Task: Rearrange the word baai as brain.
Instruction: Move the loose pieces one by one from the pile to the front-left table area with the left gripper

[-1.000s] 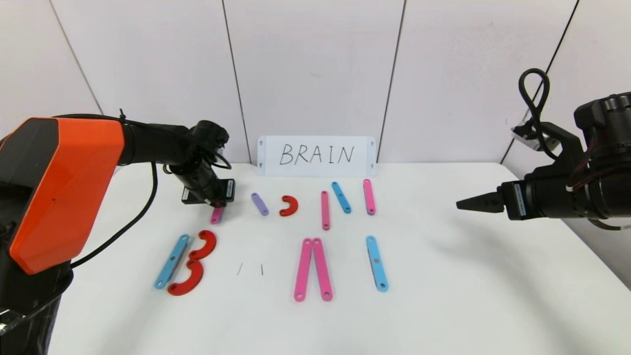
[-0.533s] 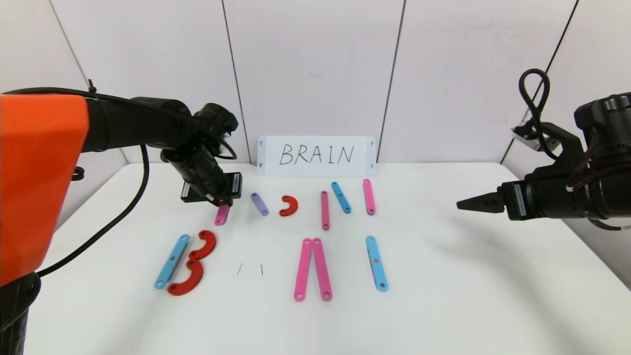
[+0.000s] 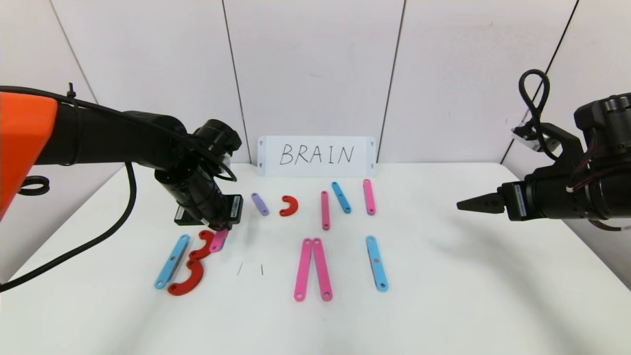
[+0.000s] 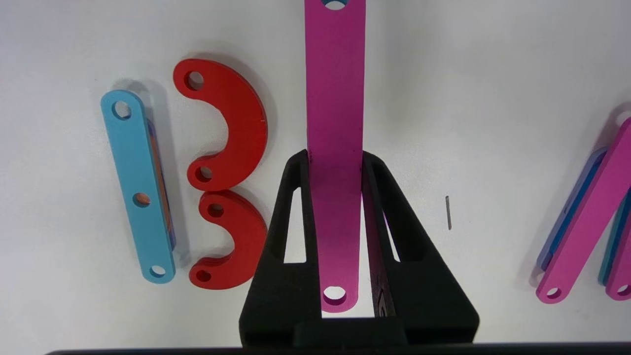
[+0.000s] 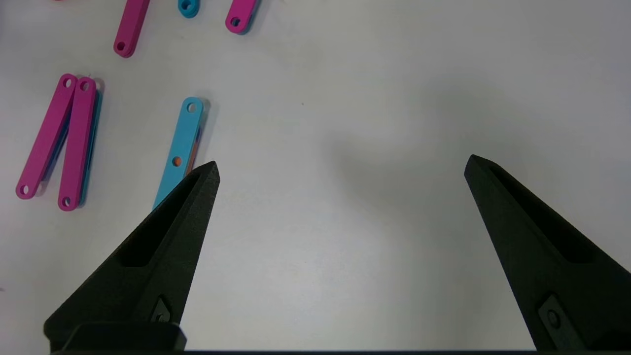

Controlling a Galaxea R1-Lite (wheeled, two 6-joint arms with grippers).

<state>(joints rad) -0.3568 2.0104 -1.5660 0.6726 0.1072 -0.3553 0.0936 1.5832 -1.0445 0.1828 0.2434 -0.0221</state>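
Looking down from the head, the left claw holds a long pink strip just beside the red arcs of the B, near the front-left of the desk. The left arm reaches forward and bends down steeply over the row. The word lies across the desk in front of the white card. The right claw hovers well to the right, level and idle.

From the left wrist, the claw is clamped on the pink strip by its edges. To do it well, I judge it should lower the strip flat into the gap after the arcs, clear of them.

From the right wrist, the right claw's fingers stand wide apart over bare desk.
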